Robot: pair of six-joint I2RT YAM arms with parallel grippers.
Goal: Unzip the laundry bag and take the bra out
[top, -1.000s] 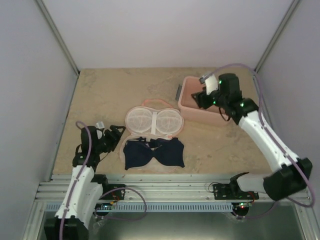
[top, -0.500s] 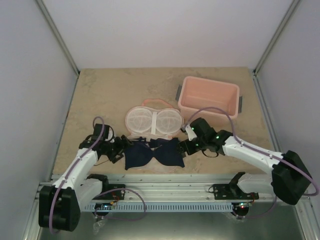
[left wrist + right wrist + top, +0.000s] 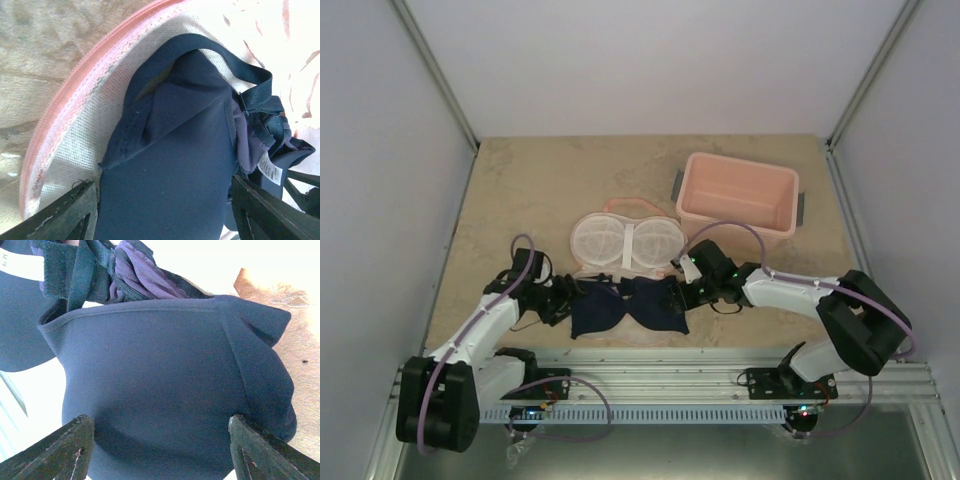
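Note:
The laundry bag (image 3: 625,243) lies unzipped in the middle of the table, its mesh lid folded back. The navy bra (image 3: 625,307) lies on the bag's lower half. My left gripper (image 3: 563,299) is open at the bra's left cup. In the left wrist view my gripper (image 3: 162,215) has its fingers (image 3: 55,215) wide apart on either side of the cup (image 3: 170,165), with the bag's pink zip trim (image 3: 85,90) beside it. My right gripper (image 3: 688,292) is open at the right cup. In the right wrist view my gripper (image 3: 160,450) straddles that cup (image 3: 160,370).
A rigid pink plastic tub (image 3: 775,225) stands at the back right, behind my right arm. Grey walls close in the table on the left, right and far sides. The aluminium rail with the arm bases runs along the near edge.
My right arm has swung down from the pink tub to the bra's right cup. My left arm has reached right to the left cup. The bra and bag have not moved.

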